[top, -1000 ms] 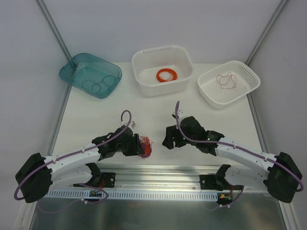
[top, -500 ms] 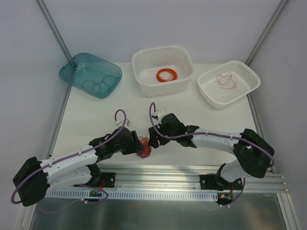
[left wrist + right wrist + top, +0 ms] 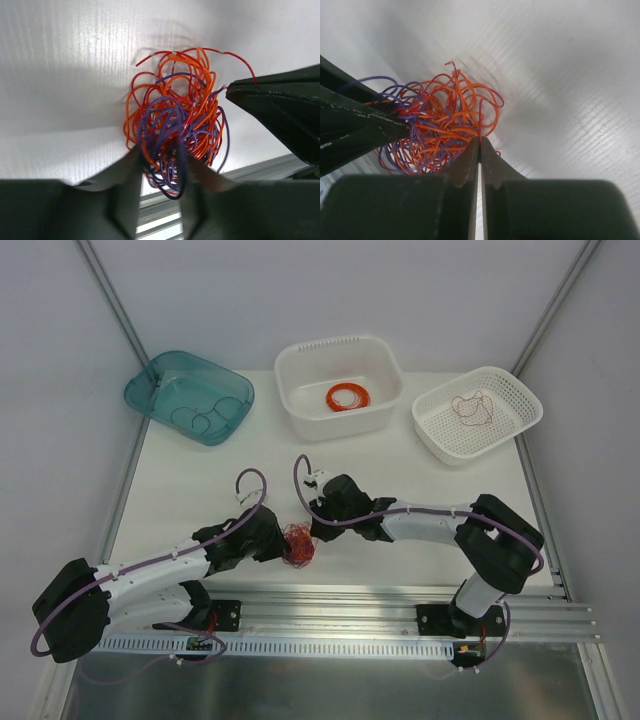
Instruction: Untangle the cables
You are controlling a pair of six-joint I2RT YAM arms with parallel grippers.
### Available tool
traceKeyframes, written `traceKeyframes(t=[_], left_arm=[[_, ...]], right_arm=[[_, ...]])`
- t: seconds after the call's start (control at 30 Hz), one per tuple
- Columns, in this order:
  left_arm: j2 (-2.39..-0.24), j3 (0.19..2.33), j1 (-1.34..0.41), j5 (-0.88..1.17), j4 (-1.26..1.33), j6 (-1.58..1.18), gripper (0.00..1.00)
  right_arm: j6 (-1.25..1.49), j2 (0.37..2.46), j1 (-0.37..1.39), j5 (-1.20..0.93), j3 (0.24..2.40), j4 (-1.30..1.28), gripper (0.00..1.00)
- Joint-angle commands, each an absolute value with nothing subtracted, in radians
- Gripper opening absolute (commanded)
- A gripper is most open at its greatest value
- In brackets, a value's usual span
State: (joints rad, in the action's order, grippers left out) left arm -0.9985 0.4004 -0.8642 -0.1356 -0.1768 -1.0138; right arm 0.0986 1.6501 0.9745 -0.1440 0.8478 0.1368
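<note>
Left tool (image 3: 160,162) pinches the lower part of a small knotted ball of hair-thin orange, red and dark violet cables (image 3: 175,130); several strands run down between its two grey fingers (image 3: 125,175), which stand a little apart with the wires packed between them. From above, this left tool (image 3: 285,545) lies low over the white table (image 3: 200,490), close to the near edge, with the ball (image 3: 298,543) at its tip.

The right tool (image 3: 312,530) reaches in from the other side and meets the ball, so the two tools face each other across it. In its own wrist view the right tool (image 3: 480,142) has its fingers pressed almost together, leaving only a hairline slit. A red strand of the ball (image 3: 440,125) drops right to the fingertips and seems to be nipped there, though the strand is too fine to be sure. The ball looks to be resting on or just off the table.

Well apart, along the far edge, stand three containers. A teal translucent plastic tray (image 3: 150,390) on the left holds thin dark wire loops (image 3: 210,418). A deep white perforated basket (image 3: 290,365) in the middle holds a neatly wound bright orange ring coil (image 3: 347,396). A shallow white perforated basket (image 3: 520,405) on the right holds a loose dark red squiggly strand (image 3: 472,408).
</note>
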Motion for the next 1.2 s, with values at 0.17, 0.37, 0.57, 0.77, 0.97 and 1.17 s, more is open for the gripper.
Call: traceKeyframes(t=[0.17,0.37,0.57,0.77,0.97,1.17], left_arm=[[-0.964,0.413,-0.779,-0.252,-0.264,-1.028,0.01],[-0.859,0.446,-0.586,-0.233,-0.345,-0.974,0.0],[-0.837,0.521,-0.448,-0.262,-0.414,-0.878,0.0],[-0.945,0.615,-0.373,-0.305,-0.482,-0.812,0.0],[-1.06,0.679,-0.31,-0.327,-0.497,-0.781,0.04],[-1.153,0.712,-0.304,-0.298,-0.499,-0.769,0.11]], right_arm=[[0.006,1.387,0.95,0.036,0.844,-0.091,0.01],[0.015,1.085,0.766,0.173,0.877,-0.404,0.01],[0.026,0.868,0.514,0.193,1.06,-0.694,0.01],[0.009,0.804,0.359,0.21,1.327,-0.85,0.01],[0.005,0.801,0.322,0.203,1.509,-0.907,0.01],[0.005,0.802,0.321,0.183,1.488,-0.919,0.01]])
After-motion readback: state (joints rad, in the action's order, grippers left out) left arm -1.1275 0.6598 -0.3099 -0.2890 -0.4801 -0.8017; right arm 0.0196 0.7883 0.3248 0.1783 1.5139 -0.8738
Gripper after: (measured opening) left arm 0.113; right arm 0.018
